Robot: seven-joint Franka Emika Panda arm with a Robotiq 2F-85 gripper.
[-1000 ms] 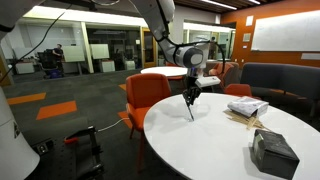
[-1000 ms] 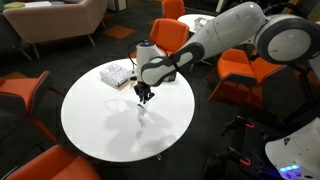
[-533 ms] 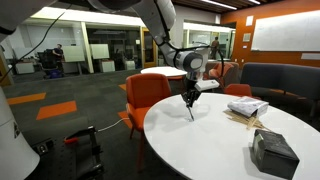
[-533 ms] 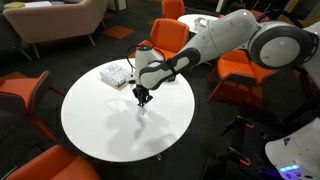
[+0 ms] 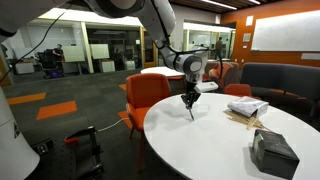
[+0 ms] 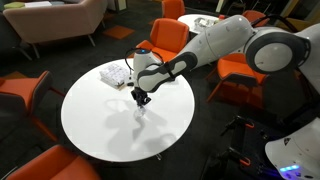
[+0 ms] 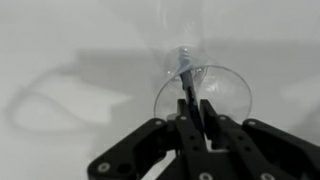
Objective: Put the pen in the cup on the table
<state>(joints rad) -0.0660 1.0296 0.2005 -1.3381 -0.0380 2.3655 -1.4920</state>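
In an exterior view the claw (image 5: 190,98) points straight down over the far-left part of the bench (image 5: 205,150). The pen (image 5: 191,111) hangs upright from it, likely so it can go in end-first. The arm (image 5: 160,25) reaches in from the far left and bends downward.

In an exterior view from above, the claw (image 6: 140,97) hangs a little beyond the bench's middle.

The wrist view shows the fingers (image 7: 208,118) closed on the pen, whose lower end sits inside what seems to be a clear cup (image 7: 228,73).

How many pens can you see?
1. The pen hangs from the closed jaws, pointing down inside the clear cup. Others may be hidden.
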